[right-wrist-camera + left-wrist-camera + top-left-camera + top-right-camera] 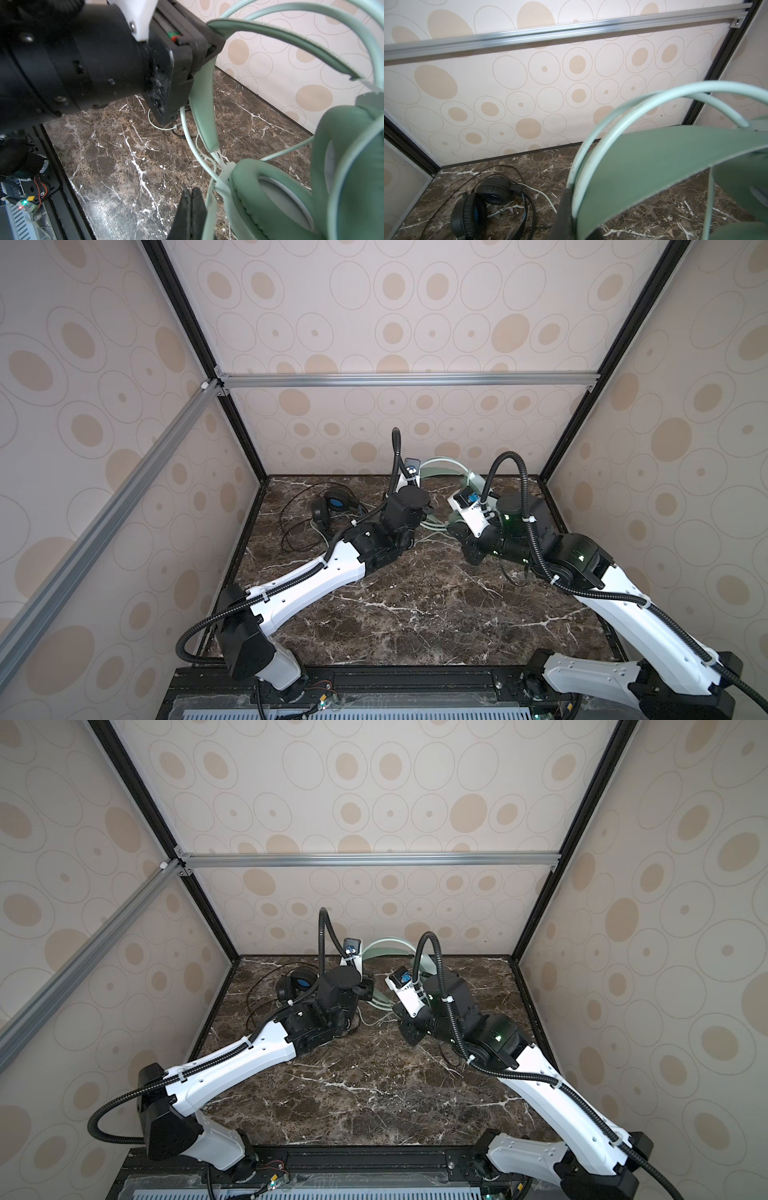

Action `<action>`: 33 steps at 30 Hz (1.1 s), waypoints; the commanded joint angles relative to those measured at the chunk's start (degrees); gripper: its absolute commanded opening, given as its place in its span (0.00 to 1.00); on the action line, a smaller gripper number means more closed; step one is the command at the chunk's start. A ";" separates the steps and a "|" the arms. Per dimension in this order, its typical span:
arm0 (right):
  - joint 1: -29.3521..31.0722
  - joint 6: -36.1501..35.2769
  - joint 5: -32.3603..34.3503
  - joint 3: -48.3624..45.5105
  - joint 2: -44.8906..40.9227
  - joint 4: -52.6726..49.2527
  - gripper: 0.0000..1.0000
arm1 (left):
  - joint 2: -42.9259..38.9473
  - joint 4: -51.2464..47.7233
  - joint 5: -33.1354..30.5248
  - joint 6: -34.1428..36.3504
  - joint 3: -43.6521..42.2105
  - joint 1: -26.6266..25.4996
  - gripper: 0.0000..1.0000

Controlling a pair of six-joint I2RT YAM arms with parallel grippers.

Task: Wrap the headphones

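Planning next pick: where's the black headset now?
In both top views the black headset lies on the table at far left, near the back corner, just left of the left arm.

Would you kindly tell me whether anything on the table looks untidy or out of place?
The black headset lies near the left wall, its thin black cord sprawled in loose, unwrapped loops across the marble table.
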 commanded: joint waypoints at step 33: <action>0.42 6.35 -9.11 -7.87 -5.68 8.44 0.06 | -4.25 2.60 4.50 -21.25 7.79 3.19 0.00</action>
